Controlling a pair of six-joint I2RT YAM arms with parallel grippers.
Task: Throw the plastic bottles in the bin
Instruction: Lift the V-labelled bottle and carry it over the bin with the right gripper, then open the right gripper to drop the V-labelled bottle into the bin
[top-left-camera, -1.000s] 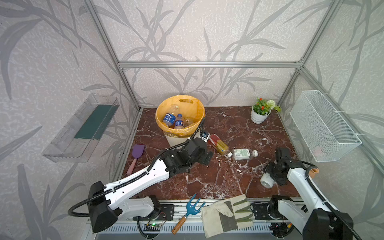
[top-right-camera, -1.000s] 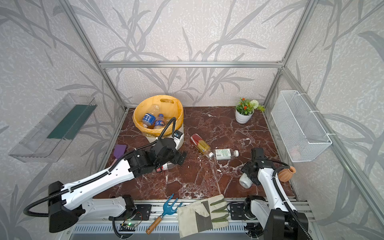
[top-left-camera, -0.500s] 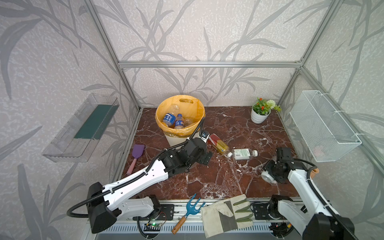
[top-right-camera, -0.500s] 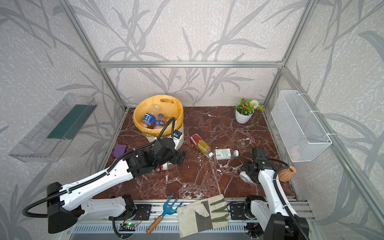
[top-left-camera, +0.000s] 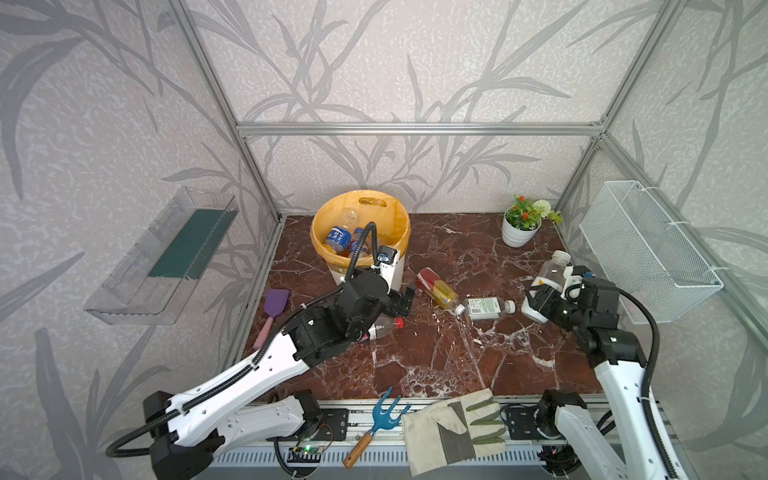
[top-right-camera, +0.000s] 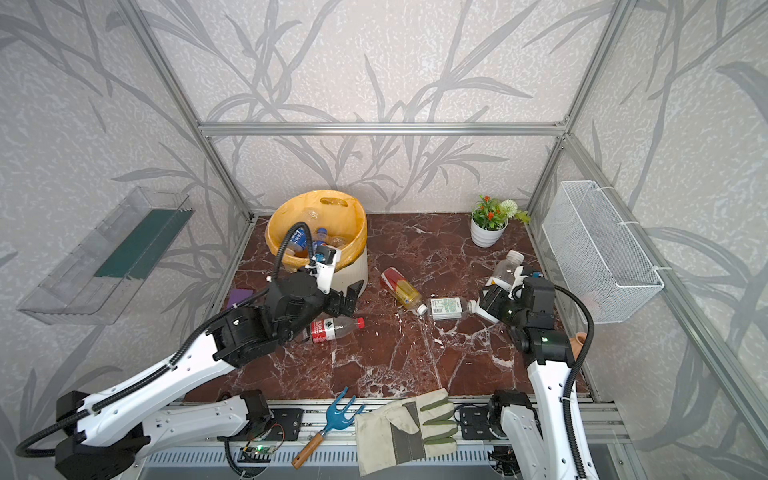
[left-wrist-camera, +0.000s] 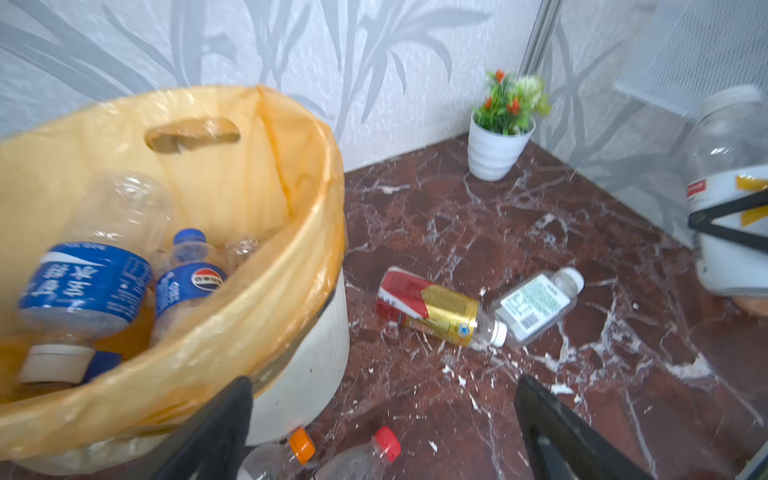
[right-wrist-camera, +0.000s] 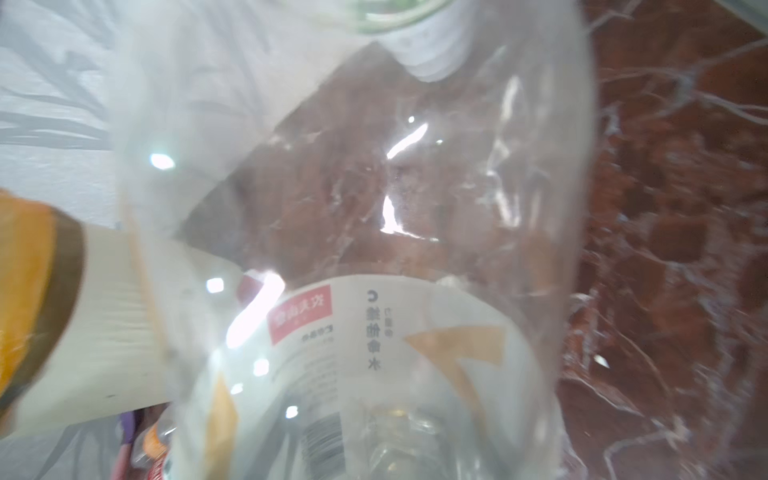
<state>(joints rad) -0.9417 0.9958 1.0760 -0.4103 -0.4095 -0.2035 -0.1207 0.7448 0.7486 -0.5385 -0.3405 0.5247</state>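
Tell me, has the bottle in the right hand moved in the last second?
Yes. The white-labelled bottle, held by the right hand, moved up in both top views, nearer the flower pot.

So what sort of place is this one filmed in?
Looks like a staged robot test booth, loosely garden-themed: leaf-print wall panels on an aluminium frame, a red-brown marble-look floor, and a blue wooden-handled garden fork beside a canvas glove.
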